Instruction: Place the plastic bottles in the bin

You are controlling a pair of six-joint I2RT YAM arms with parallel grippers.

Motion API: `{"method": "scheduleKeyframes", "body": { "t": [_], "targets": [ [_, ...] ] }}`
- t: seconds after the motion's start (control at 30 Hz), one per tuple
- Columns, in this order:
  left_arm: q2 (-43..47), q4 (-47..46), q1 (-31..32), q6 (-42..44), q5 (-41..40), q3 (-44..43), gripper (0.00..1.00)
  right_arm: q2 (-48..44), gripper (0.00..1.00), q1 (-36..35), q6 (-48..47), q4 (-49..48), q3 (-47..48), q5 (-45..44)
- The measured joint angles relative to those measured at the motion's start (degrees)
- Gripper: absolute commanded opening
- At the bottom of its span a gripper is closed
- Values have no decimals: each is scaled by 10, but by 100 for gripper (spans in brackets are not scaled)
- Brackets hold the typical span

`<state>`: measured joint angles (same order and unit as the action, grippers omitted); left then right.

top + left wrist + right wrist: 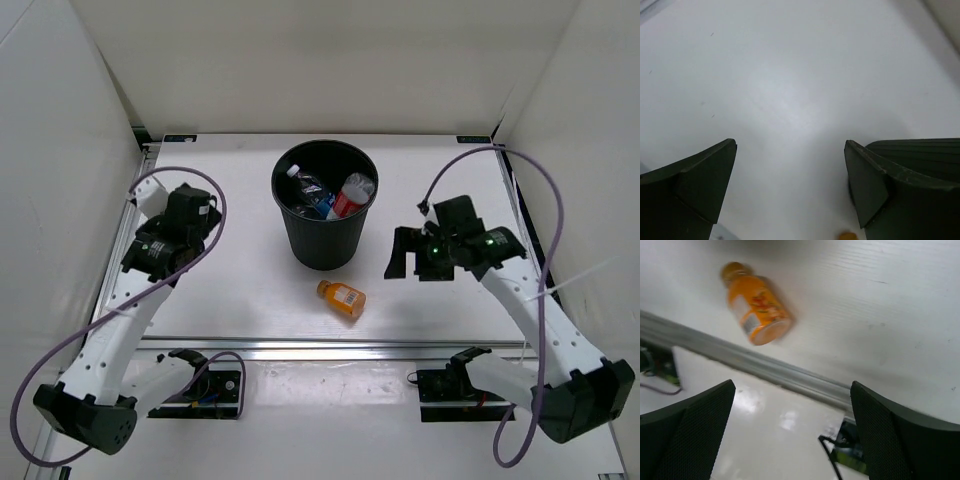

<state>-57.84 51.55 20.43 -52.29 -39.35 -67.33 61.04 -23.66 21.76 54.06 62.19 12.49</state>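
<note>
"White walls closed in the pale table (230, 290) on three sides, and the bin (322, 245) stood upright at its middle, toward the back."

"And the plastic bottles?"

"Some lay inside the bin: a clear one with a blue label (312, 190) and, beside it, one with a red label (352, 195). How many were in there could not be told from above. The orange bottle (341, 298) lay on its side on the table, just in front of the bin and apart from it, near the metal rail (330, 345) at the near edge."

"Where were the arms?"

"The left gripper (790, 145) hung over bare table to the left of the bin, its jaws spread wide with nothing between them. The right gripper (792, 387) was to the right of the bin, also gaping wide and empty. Its wrist camera showed the orange bottle ahead of the fingers (695, 425), untouched."
</note>
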Motion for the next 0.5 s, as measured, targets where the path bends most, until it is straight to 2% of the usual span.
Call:
{"method": "scheduleKeyframes", "body": {
  "t": [0.13,0.33,0.4,0.5],
  "targets": [
    [15,50,-22,-48,30,61,100,9,100,-12,-1,-62,-110,-34],
    [75,65,-49,-73,64,108,100,-177,100,-69,-16,-261,-329,-50],
    [78,66,-54,-73,73,109,100,-195,100,-72,-24,-309,-353,-52],
    [74,66,-57,-66,83,111,100,-158,100,-87,-38,-378,-357,-49]
  ]
}}
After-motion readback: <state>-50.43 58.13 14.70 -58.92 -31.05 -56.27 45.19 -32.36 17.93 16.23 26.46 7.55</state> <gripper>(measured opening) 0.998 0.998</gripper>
